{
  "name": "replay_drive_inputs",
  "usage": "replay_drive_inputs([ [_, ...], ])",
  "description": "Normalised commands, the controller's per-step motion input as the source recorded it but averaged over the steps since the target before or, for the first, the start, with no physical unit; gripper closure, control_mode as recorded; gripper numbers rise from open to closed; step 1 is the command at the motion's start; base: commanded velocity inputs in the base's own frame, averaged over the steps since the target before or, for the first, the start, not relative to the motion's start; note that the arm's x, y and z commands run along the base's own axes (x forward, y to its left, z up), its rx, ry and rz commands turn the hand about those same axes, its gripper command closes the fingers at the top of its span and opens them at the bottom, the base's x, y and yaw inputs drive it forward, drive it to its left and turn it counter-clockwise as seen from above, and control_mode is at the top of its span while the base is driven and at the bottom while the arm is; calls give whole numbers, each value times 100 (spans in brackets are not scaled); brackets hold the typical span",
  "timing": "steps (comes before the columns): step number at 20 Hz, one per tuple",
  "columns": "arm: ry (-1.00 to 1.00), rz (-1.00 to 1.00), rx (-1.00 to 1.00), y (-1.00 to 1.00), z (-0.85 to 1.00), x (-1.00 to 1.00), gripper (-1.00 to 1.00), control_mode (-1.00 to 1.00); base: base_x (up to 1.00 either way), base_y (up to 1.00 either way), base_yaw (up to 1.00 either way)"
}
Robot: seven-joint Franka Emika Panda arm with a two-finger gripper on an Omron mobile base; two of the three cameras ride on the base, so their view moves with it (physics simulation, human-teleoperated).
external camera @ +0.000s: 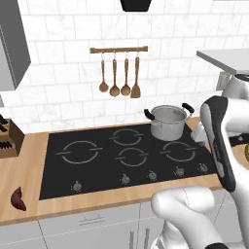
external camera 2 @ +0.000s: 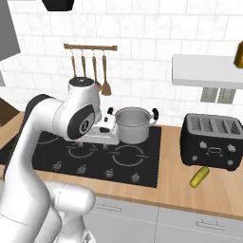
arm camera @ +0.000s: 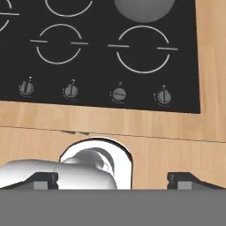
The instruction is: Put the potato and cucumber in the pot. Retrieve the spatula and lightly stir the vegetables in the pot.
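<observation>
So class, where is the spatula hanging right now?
The spatula hangs rightmost on the wooden wall rail, beside three spoons, above the pot on the cooktop's back right.

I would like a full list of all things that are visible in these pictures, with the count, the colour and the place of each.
pot: one, silver, on the back right burner.
cooktop: one, black, set in the wooden counter.
spatula: one, brown, hanging rightmost on the wall rail.
wooden spoons: three, brown, hanging left of the spatula.
dark reddish-brown root: one, on the counter left of the cooktop.
knife block: one, brown, far left.
toaster: one, black, right of the cooktop.
cucumber: one, yellow-green, in front of the toaster.
gripper: one, dark jaws spread wide above the counter's front edge.
</observation>
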Motion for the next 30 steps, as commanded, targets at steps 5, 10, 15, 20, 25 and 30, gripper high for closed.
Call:
replay_drive_inputs([
  [5,0,-6,0,-94,-2,-16,-100,-100,0,0,0],
  [10,4,-11,0,-71,-3,5,-100,-100,0,0,0],
  [15,4,-15,0,-47,-3,30,-100,-100,0,0,0],
  [20,7,-16,0,-57,-15,40,-100,-100,0,0,0],
  [25,1,-8,0,-46,-40,20,-100,-100,0,0,0],
  [30,2,-3,0,-40,-37,21,-100,-100,0,0,0],
])
